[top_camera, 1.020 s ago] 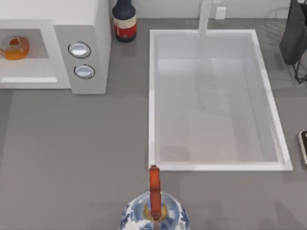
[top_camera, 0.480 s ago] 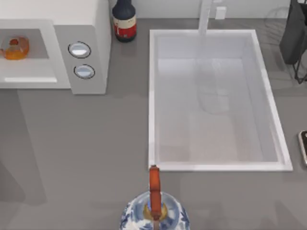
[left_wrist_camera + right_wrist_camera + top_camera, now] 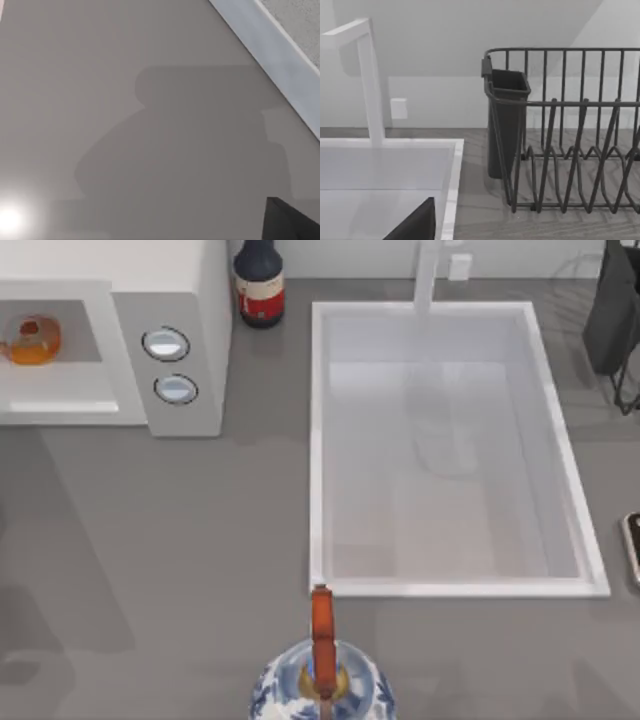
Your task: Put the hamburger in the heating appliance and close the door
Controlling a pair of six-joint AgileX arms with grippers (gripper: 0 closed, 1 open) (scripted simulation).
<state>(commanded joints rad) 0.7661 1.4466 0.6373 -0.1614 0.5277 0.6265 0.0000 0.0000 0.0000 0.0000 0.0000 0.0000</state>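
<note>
Sitting inside the grey cavity of the heating appliance [image 3: 110,350], at the far left of the top view, the hamburger [image 3: 30,340] rests on the cavity floor toward the left side, apart from the cavity's right wall. It is a small rounded-square item, orange-yellow with a whitish top and a red blotch in the middle. I judge it light and soft, easy to squash, so any further handling would call for a gentle pinch across its sides rather than a hard squeeze; its rounded edges could slip. It has no clear long axis, being about as wide as it is deep, and it lies flat with its top facing up.

With the hamburger placed, the step left is the door. A white edge in the left wrist view may belong to it, but I cannot tell; the door itself I cannot pick out with confidence. I judge it a stiff, hinged panel that swings with a push on its face or bar handle and needs no grip.

Neither arm's fingers can be judged: the left wrist view looks down on the bare grey surface [image 3: 100,75] with a shadow across it, and the right wrist view looks over the sink [image 3: 450,450] toward a dish rack [image 3: 570,130]. A dark bottle [image 3: 259,280] stands beside the appliance, and a kettle [image 3: 320,680] sits at the near edge.
</note>
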